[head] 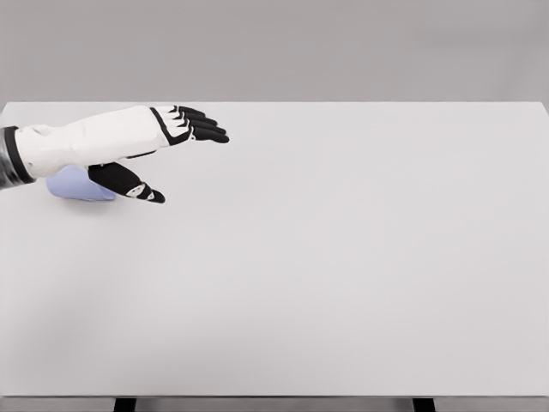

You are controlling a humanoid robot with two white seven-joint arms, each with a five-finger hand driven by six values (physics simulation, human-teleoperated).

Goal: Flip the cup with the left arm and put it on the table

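A white table (343, 275) is seen from the head view, filling most of the picture, with a plain grey wall behind it. The left arm is brought in from the picture's left edge and is stretched across the far left part of the tabletop. The left hand (163, 146) is held flat, its black fingers (206, 129) extended and pointing to the right, while the thumb (133, 182) is spread downward and away from them; nothing is gripped, so the hand is open.

The cup (79, 184), pale blue-lilac, is found on the table at the far left, just under the forearm and beside the thumb. It is partly hidden by the arm, and only a rounded portion of its body is shown. Whether it is touched by the thumb cannot be told, nor can its orientation be made out with certainty.

No brand, label or writing can be read on the cup, the hand or the table. The right arm is not seen.
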